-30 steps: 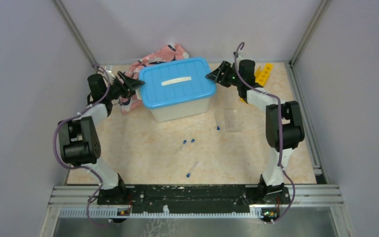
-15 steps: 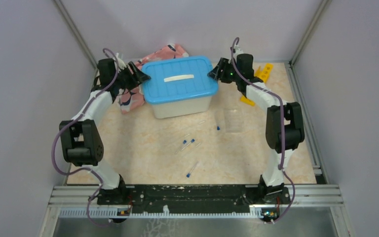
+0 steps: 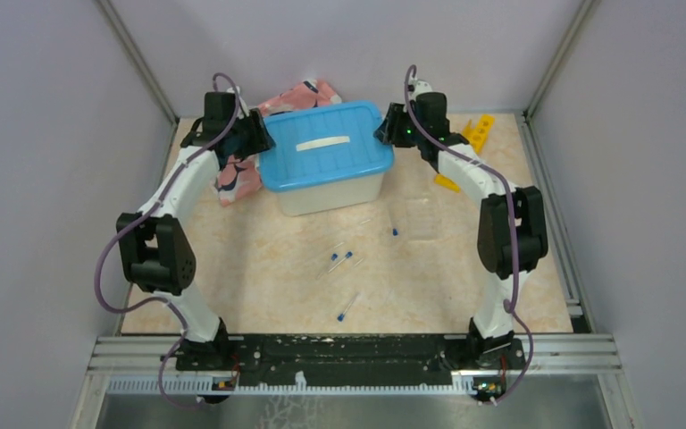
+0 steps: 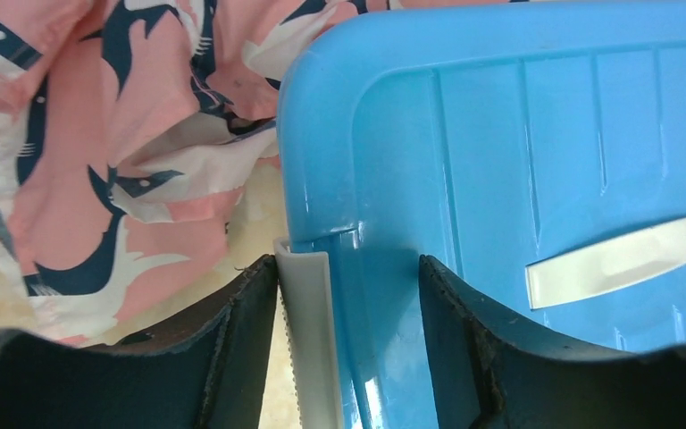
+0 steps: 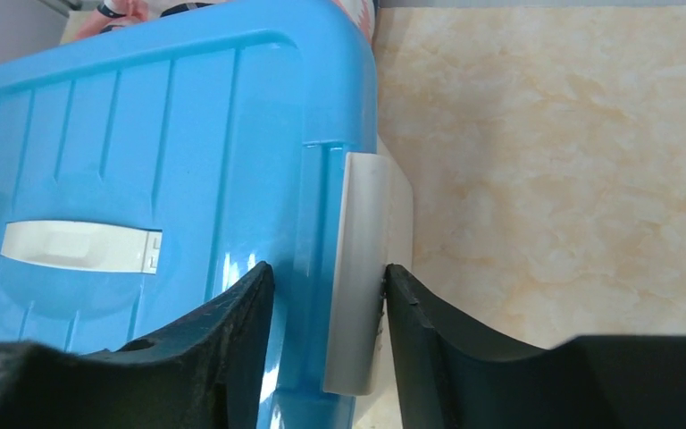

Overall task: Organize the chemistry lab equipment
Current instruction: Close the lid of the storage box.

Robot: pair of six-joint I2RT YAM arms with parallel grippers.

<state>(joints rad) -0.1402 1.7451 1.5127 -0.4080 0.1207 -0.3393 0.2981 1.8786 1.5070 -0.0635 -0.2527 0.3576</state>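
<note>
Four thin blue-capped tubes (image 3: 348,256) lie mid-frame, one yellow holed rack (image 3: 480,129) upper right. The left claw (image 4: 347,268) and right claw (image 5: 329,270) stand open astride two flat white latches (image 5: 357,268) of one ribbed blue lid (image 3: 357,157).

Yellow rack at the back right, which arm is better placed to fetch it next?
Right. The yellow rack lies at the far right, close beside the right gripper, whose jaws straddle the bin's white latch. The left gripper is across the bin, by the pink cloth.
</note>
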